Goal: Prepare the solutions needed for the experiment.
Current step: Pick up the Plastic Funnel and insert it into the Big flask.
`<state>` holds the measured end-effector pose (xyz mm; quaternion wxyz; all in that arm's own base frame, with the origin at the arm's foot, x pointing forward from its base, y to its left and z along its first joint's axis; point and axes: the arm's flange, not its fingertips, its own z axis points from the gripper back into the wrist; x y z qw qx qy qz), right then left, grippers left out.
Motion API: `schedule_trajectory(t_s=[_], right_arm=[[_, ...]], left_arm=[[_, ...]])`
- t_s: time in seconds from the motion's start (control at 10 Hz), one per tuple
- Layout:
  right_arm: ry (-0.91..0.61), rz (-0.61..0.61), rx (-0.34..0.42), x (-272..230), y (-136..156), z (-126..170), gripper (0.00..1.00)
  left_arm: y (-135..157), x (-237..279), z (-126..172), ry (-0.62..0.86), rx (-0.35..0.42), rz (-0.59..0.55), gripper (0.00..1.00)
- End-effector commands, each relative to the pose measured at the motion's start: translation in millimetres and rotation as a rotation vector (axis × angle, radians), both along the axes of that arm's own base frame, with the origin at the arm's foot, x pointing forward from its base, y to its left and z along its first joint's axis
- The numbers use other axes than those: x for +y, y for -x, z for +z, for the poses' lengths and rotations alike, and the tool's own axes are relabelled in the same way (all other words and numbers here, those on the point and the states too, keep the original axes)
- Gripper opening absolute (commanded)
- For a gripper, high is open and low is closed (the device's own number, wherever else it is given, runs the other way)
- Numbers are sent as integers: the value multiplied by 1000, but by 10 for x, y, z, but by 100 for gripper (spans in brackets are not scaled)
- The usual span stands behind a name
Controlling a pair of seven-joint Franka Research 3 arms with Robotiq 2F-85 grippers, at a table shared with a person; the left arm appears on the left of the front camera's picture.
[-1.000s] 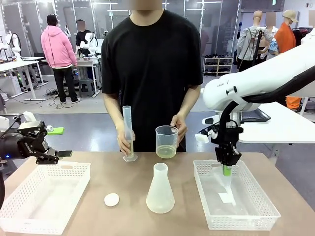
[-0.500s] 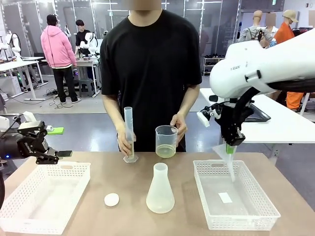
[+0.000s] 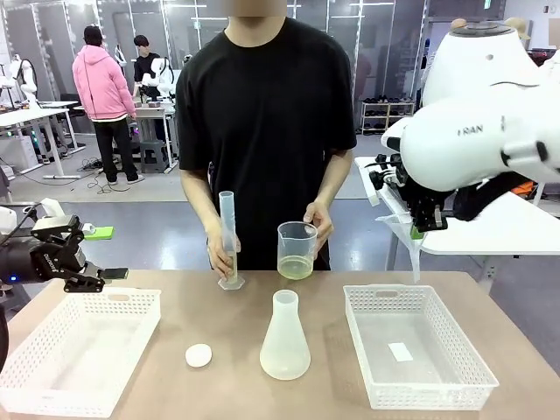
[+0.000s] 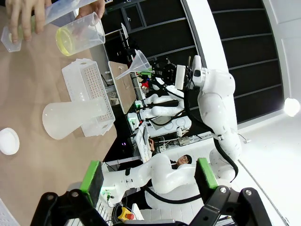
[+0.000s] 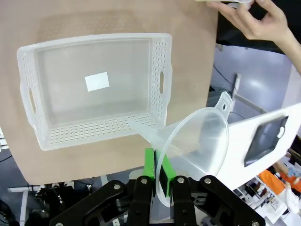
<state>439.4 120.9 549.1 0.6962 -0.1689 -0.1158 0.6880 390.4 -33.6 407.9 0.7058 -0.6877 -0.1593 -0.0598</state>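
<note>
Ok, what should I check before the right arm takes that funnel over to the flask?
1. Grip on the funnel: ok, right gripper shut on its rim.
2. The flask upright, mouth uncovered: ok.
3. Person clear of the flask: ok, one hand on the cylinder, the other on the beaker.
4. The left gripper out of the way: ok, open, by the left basket.
5. Stem of the funnel plumb: cannot tell.
</note>
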Motion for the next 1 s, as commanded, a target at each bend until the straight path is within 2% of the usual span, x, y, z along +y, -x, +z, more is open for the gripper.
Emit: schedule_trajectory(t_s=[0.0,0.1,0.2,0.9], right_arm=[[-8,-40,-71,7,147,-87,0],[-24,-59,-82,-12,179,-77,0],[-1,-9,-28,8,90,9,0],[-1,-9,-28,8,90,9,0]], left_arm=[[13,6,22,7,1,-11,100],[13,6,22,7,1,-11,100],[13,6,22,7,1,-11,100],[13,6,22,7,1,-11,100]])
